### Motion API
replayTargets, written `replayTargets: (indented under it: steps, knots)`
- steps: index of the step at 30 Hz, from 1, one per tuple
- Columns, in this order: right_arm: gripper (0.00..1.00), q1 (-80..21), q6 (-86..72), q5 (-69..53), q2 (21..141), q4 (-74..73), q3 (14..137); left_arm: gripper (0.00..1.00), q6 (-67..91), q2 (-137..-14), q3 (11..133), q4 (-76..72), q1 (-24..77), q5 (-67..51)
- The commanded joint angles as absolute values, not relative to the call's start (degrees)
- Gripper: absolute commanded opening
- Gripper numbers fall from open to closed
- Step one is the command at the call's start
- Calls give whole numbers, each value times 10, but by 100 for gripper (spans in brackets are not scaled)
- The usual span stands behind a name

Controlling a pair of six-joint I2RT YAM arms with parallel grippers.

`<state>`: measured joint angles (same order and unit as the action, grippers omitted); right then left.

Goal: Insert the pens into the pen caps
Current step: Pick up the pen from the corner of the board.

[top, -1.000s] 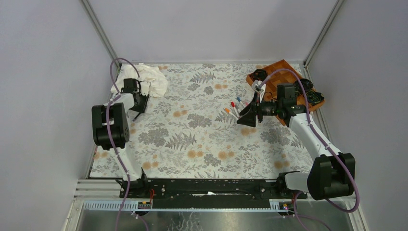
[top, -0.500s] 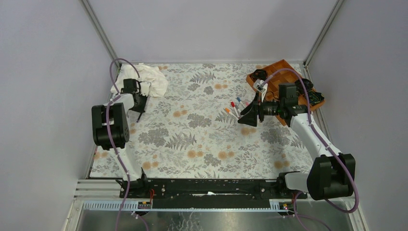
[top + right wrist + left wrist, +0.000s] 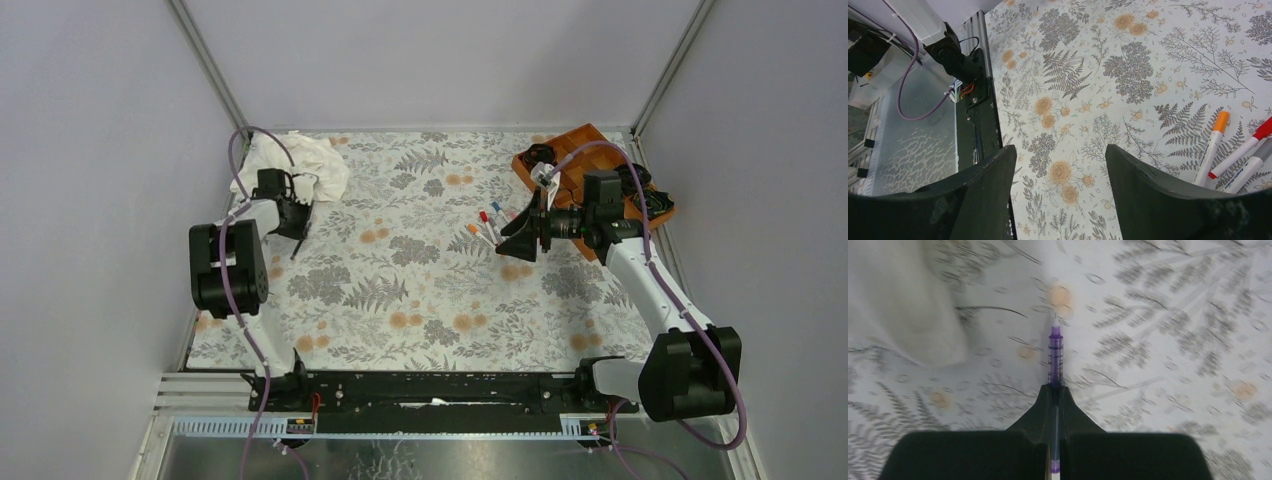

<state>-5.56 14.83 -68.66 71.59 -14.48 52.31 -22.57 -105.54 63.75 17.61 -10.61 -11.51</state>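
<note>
Near the middle of the bench [image 3: 420,300], the right gripper [image 3: 510,245] hangs low with its two fingers spread wide. It holds nothing. Just past it lie the pens [image 3: 488,222], side by side on the flowery cover. In the right wrist view three show at the right edge: an orange-topped pen [image 3: 1213,145], a red-topped pen [image 3: 1248,147] and a grey pen [image 3: 1254,167]. All three slant the same way. From above I count four coloured ends, but they are too small to tell a loose cap from a cap on a pen.

Over on the left side, the left gripper [image 3: 1055,390] is squeezed shut on one purple pen [image 3: 1055,352]. The pen sticks straight out in line with the fingers, and its bare tip points away from the gripper. The pile is well apart from it, off to its right. The right arm is much nearer to the pile, so I think the purple pen must travel that way to meet a cap.

At the back there is one white cloth [image 3: 300,160] on the left. On the right is one orange tray [image 3: 585,140] with black bumpy things [image 3: 540,155]. At least two show.
</note>
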Motion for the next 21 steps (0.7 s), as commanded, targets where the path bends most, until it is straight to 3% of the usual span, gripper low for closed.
replayTargets:
  steps: [1,14,18,21]
  knots:
    - [74,-52,144,-712,697,-129,526,0,-213,-1005,607,246,-84,-169]
    - [73,-53,212,-761,672,-96,478,0,-110,-831,526,205,33,-355]
    - [73,-55,348,-801,651,-119,440,0,-38,-815,503,154,101,-405]
    - [78,-67,537,-808,648,-234,444,0,30,-833,496,120,145,-448]
